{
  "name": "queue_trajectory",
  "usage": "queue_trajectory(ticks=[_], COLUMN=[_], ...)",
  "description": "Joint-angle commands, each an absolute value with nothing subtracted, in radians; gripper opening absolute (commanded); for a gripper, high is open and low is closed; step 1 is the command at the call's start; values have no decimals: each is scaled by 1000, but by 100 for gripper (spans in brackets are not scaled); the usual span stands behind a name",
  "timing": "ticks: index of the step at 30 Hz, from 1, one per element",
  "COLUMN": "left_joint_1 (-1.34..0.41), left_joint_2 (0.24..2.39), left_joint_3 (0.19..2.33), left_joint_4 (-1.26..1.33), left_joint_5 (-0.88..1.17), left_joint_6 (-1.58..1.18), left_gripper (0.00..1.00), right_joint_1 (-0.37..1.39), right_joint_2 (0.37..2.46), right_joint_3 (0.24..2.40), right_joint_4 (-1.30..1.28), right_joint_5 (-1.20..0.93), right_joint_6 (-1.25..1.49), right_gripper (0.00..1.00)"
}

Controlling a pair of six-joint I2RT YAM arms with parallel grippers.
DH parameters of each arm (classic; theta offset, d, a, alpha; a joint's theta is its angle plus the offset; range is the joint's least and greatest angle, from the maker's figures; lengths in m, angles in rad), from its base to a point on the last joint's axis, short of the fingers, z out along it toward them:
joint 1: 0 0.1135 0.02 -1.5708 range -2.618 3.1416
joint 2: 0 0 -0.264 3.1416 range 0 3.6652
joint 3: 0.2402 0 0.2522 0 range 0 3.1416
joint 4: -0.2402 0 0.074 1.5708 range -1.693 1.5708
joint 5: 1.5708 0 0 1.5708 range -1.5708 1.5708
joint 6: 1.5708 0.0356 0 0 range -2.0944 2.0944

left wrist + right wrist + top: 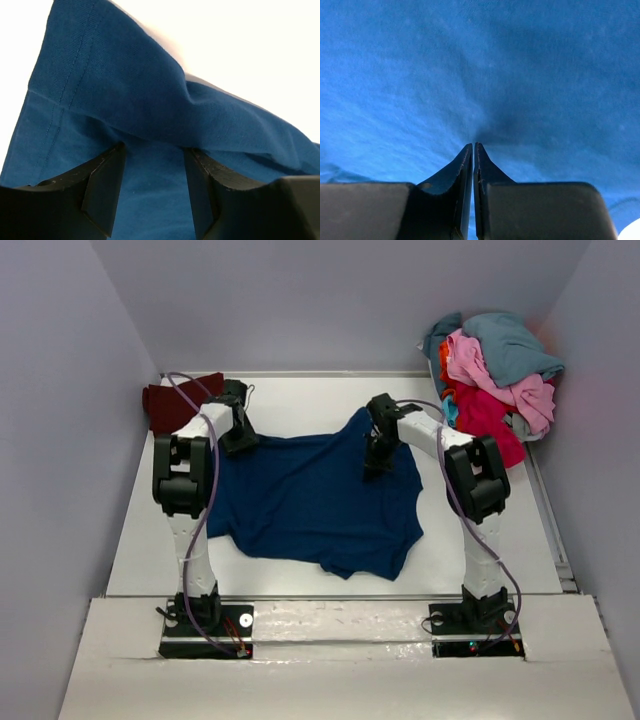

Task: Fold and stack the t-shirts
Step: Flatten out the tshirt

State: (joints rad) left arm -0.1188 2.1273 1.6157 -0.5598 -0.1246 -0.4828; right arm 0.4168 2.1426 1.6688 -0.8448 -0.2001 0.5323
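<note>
A navy blue t-shirt (310, 505) lies spread out, plain side up, on the white table (300, 400). My left gripper (240, 440) is at the shirt's far left corner. Its jaws stand open, and a raised fold of the hemmed cloth (125, 95) lies across the fingertips (118, 150). My right gripper (375, 465) is down on the shirt's far right part. It is shut, and its tips (474, 144) pinch the blue cloth (420, 75), with creases running out from them. A dark maroon t-shirt (165, 405) lies at the back left corner.
A heap of crumpled t-shirts (495, 380) in teal, pink, red and orange sits at the back right against the wall. Grey walls close in the table on the left, right and back. The arm bases stand on the near ledge (340, 625).
</note>
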Motion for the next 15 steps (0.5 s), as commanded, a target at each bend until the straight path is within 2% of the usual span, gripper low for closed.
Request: queue_trajectory(ticks=[1,12,15], left_joint_1=[-123,-114,-114], left_joint_2=[2186,2212,2210], left_joint_3=[1684,1749,1762], left_joint_4=[-603,-635,-640], left_joint_5=[-89,-87,-84], left_joint_6=[-471,-443,-439], left_gripper=[61,62,62], right_joint_1=[367,255,206], right_joint_2=[2183,2292,2370], right_joint_3=[1735,1977,2138], right_joint_4=[-798,-845,-908], right_joint_5=[-316,-374,-411], right_joint_6=[560,545,540], right_gripper=[10,8,8])
